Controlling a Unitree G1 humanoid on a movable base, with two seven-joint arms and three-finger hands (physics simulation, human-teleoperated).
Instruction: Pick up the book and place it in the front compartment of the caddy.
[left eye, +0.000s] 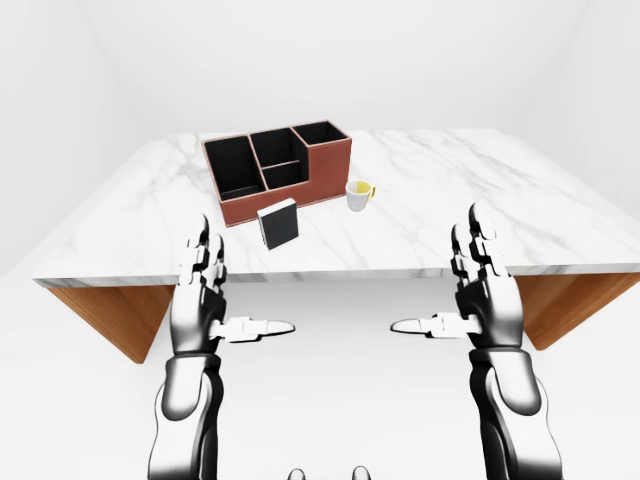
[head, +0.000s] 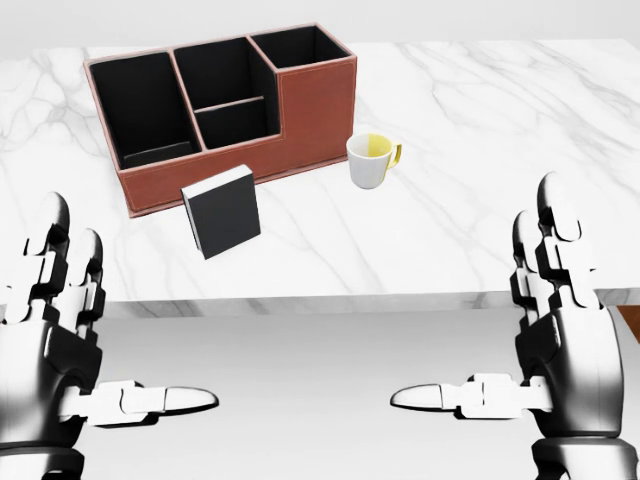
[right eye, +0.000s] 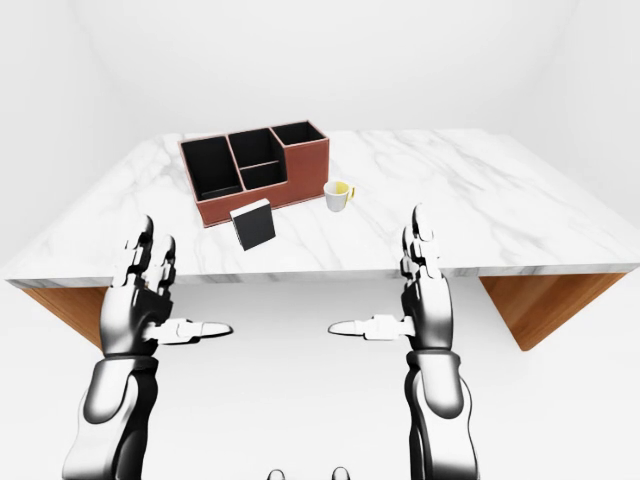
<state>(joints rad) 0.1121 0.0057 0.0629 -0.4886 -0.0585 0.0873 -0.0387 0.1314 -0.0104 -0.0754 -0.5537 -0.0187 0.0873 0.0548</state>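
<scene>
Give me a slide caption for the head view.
Both hands, left and right, open; book upright beside the caddy.

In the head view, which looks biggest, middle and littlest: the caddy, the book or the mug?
1. Caddy, clearly the biggest.
2. Book, in the middle.
3. Mug, the littlest.
The book stands a bit nearer the camera, so it may look slightly bigger than it is.
</scene>
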